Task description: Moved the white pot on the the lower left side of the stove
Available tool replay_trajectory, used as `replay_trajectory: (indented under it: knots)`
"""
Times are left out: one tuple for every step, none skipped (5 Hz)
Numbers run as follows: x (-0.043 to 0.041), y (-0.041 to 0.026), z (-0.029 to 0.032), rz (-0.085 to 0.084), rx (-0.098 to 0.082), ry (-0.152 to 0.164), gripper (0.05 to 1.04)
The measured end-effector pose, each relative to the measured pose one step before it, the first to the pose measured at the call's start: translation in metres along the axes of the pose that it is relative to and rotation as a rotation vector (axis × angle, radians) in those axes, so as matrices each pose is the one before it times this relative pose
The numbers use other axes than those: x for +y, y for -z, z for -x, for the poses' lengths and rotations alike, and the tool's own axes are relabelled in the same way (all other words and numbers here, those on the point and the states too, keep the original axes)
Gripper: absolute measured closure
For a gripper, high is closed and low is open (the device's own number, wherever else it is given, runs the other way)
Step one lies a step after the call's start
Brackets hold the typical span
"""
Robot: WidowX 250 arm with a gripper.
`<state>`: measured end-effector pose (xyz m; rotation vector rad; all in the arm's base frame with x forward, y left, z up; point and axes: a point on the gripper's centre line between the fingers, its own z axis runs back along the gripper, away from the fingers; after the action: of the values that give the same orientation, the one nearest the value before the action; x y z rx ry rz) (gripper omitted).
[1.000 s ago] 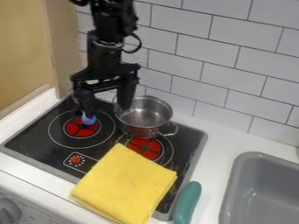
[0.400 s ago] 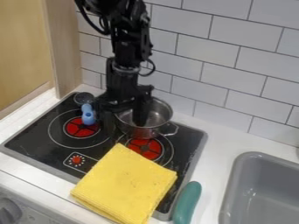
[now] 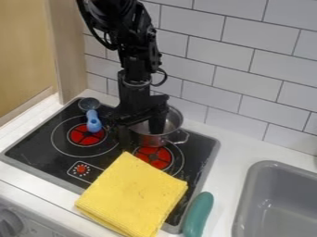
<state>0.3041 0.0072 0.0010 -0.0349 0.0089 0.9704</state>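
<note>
Folded yellow cloth [image 3: 133,192] over the stove's [image 3: 40,162] front edge, blue-handled spoon [image 3: 93,121] near its back left corner, teal thing [image 3: 198,214] by its right edge, gray sink [image 3: 278,203] past that

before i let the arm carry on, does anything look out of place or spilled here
The yellow cloth lies askew across the front edge of the stove, an odd spot so near a red burner. The metal pot sits off-centre from that burner. I see no spill.

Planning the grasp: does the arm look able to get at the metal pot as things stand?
Likely yes: the end effector is at the metal pot, one finger inside the rim, one outside, and the yellow cloth doesn't cover it.
</note>
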Motion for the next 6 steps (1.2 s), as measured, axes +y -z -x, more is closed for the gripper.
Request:
replay_trajectory:
  knots:
    - [0.00162,-0.00006,0.00025,0.0056,-0.0102,-0.0112,0.398]
    - [0.00296,-0.00049,0.00419,0.0088,0.0063,-0.0113,0.698]
    - [-0.00002,-0.00549,-0.00225,0.0184,-0.0047,0.0160,0.908]
    - [0.00069,-0.00595,-0.00108,0.0061,-0.0027,-0.0001,1.007]
    - [0.00183,-0.00755,-0.00193,0.0088,-0.0024,0.0164,1.016]
    - [0.00296,-0.01671,-0.00795,0.0336,-0.0205,-0.0246,1.017]
